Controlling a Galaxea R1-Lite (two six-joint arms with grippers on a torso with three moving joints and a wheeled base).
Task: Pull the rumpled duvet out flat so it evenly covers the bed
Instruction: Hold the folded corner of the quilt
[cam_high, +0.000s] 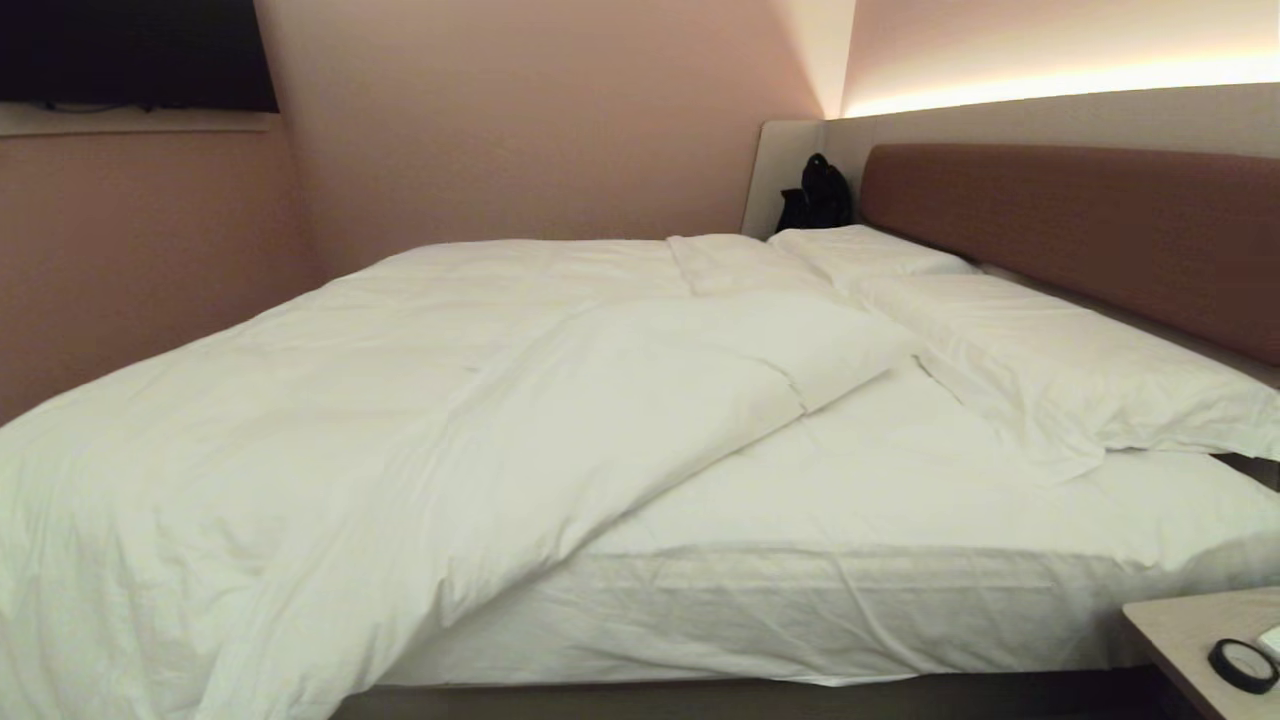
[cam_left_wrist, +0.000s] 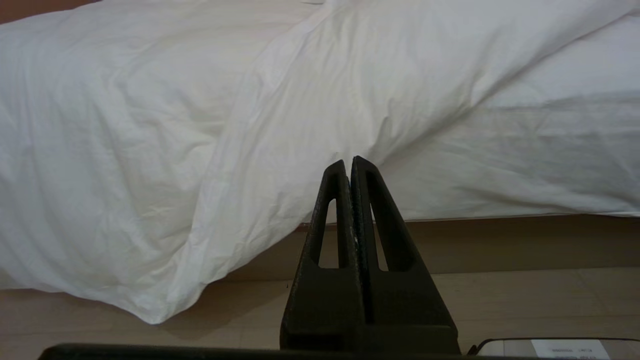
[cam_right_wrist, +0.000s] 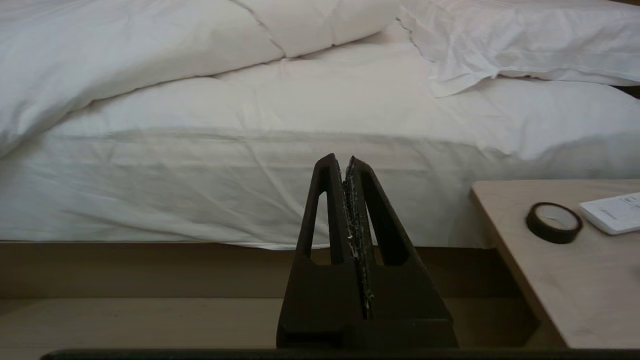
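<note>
Head view shows the puffy white duvet (cam_high: 420, 400) bunched at frame left, and with my left gripper (cam_left_wrist: 348, 165) and right gripper (cam_right_wrist: 342, 162) both pressed closed and empty, I could pinch the thin fitted sheet (cam_high: 880, 480) instead.

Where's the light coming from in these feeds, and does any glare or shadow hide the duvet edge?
Head view: a warm light strip above the headboard glares; the duvet stays readable. Left wrist view: the hanging duvet corner casts a soft shadow on the floor, and its edge is clear. Right wrist view: even light, with only the bed base dim.
</note>
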